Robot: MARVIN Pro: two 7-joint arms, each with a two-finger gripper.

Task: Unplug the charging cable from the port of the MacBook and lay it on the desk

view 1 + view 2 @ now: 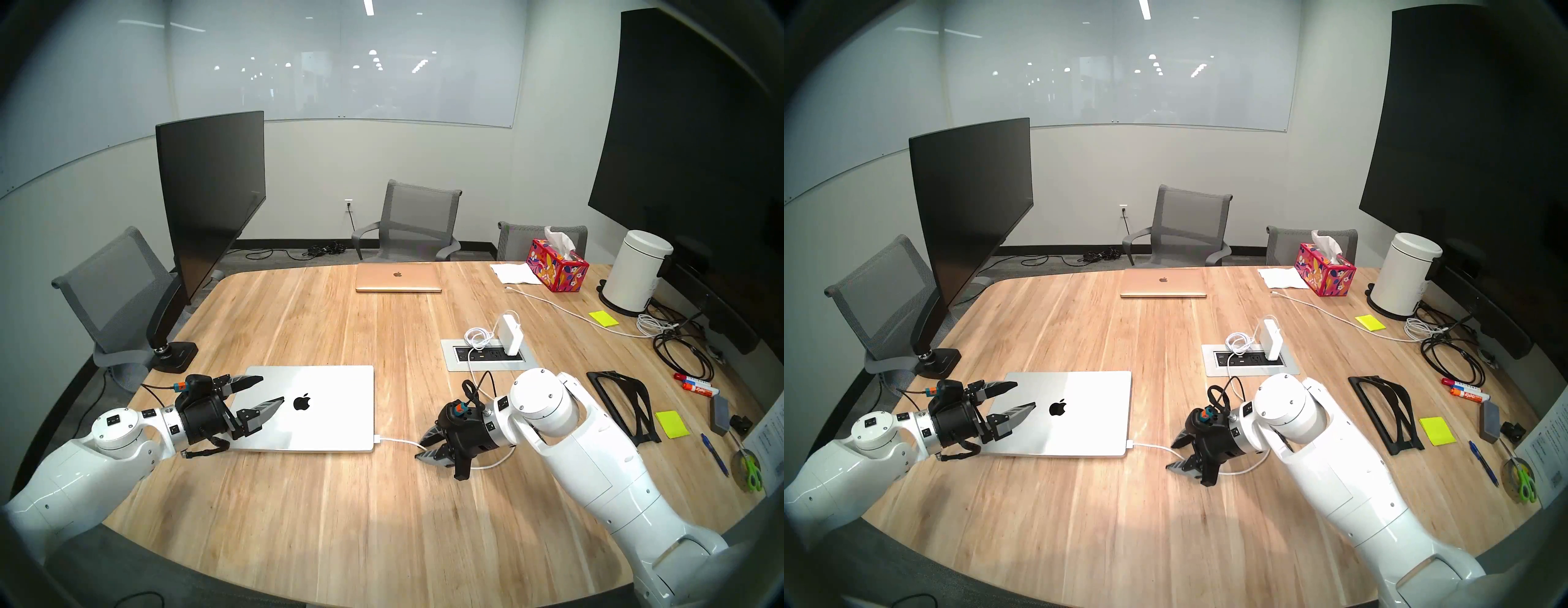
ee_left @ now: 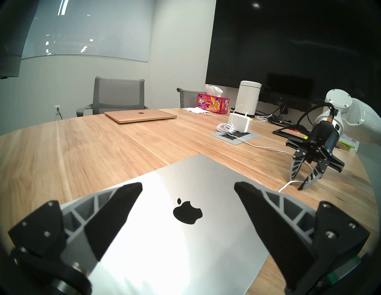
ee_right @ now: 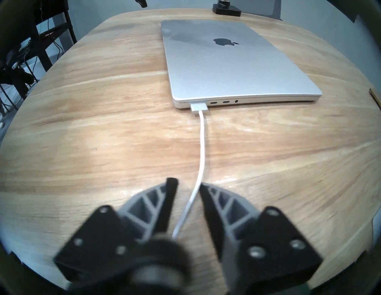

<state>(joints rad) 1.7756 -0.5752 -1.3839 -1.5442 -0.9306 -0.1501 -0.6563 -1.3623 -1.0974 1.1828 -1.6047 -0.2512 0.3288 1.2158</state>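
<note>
The right gripper (image 3: 188,183) is straddling the charging cable (image 3: 202,144), fingers spread, connector seated in the MacBook (image 3: 226,61). Next it is needing to pinch the cable about where it is; the left gripper (image 2: 188,187) is hovering spread over the lid

The MacBook (image 1: 322,407) is silver with a black logo, its cable (image 3: 203,144) white. The desk (image 1: 297,509) is pale streaky wood-grain, the tissue box (image 1: 556,271) pink and floral, the far laptop (image 1: 398,277) rose-gold

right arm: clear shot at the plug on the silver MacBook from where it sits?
Probably yes. The right gripper is open, straddling the charging cable, and only bare desk lies between it and the connector seated in the MacBook edge.
</note>
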